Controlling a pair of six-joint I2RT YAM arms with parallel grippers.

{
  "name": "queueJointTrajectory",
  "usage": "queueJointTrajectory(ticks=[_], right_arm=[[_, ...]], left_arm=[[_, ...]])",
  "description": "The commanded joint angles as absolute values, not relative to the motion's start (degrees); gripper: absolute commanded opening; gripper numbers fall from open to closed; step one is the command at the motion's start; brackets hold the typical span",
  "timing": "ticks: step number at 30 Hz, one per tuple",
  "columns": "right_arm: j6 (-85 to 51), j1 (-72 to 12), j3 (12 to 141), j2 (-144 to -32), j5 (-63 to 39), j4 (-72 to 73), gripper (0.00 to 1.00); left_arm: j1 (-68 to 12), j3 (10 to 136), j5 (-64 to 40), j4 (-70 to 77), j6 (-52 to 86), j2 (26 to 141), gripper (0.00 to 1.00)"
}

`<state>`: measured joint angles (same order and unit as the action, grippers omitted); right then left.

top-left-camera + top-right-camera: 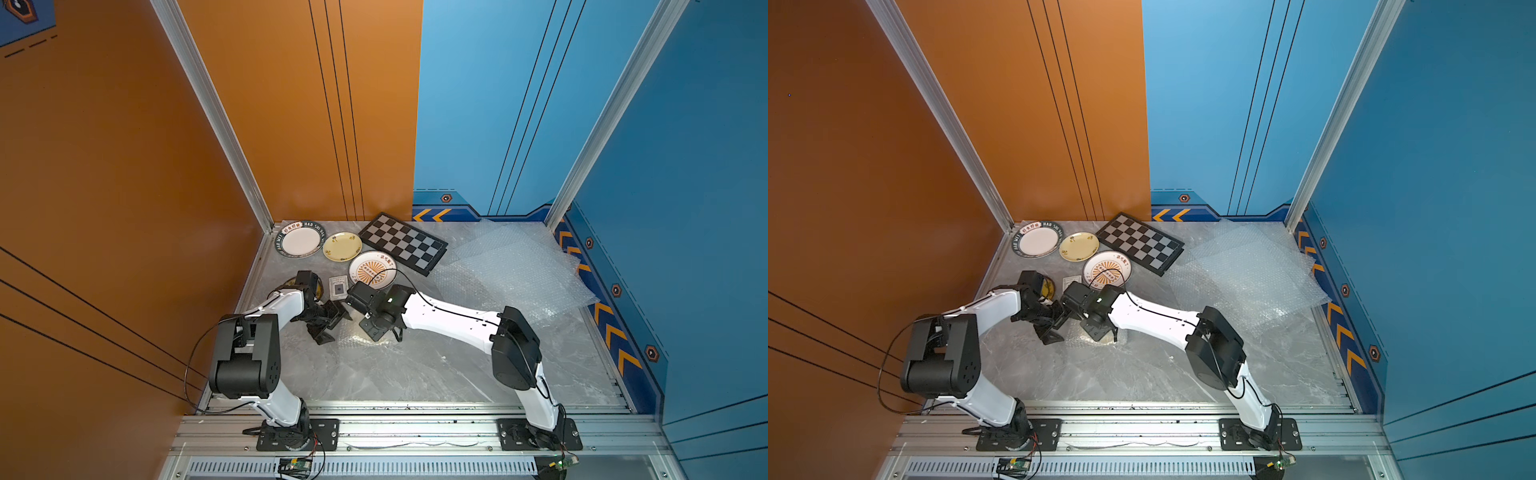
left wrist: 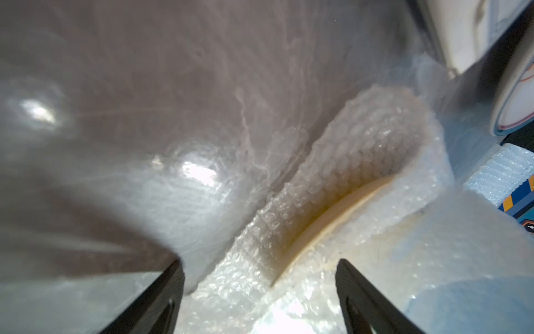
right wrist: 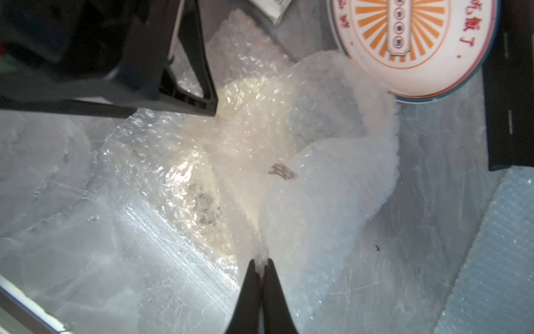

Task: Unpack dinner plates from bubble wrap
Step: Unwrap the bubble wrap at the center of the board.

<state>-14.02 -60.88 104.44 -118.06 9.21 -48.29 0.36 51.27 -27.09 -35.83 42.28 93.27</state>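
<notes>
Right claw [image 3: 261,264] is clamped tight on a gathered edge of the bubble wrap [image 3: 318,188], which spreads ahead of its tips over a cream plate [image 2: 346,211] lying on the worktop [image 3: 72,202]. Left claw [image 2: 260,261] stands wide apart and holds nothing; its fingers [image 2: 161,289] straddle a lifted fold of the wrap, with the plate's bare rim showing just ahead of them. In both top views the wrapped plate sits between the two claws, near the sunburst plate [image 1: 371,270].

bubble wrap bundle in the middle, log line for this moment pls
left gripper: open, at cream plate rim | right gripper: shut on bubble wrap | cream plate: partly wrapped
</notes>
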Motion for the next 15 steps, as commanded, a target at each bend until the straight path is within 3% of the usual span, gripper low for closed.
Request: queueJointTrajectory(ticks=[1,8,15], right_arm=[[-19.5,-58.9,101.0,-113.5,6.1,-44.4,0.00],[-25.9,-55.4,94.3,-110.1,2.8,-39.5,0.00],[-38.1,-48.9,78.5,-102.6,-1.8,-29.6,0.00]], left_arm=[[0.0,49.8,-21.8,-36.8,39.7,97.1,0.84],[-0.5,49.5,-20.3,-36.7,38.9,99.5,0.84],[-0.5,49.7,-20.1,-36.7,38.7,100.1,0.85]])
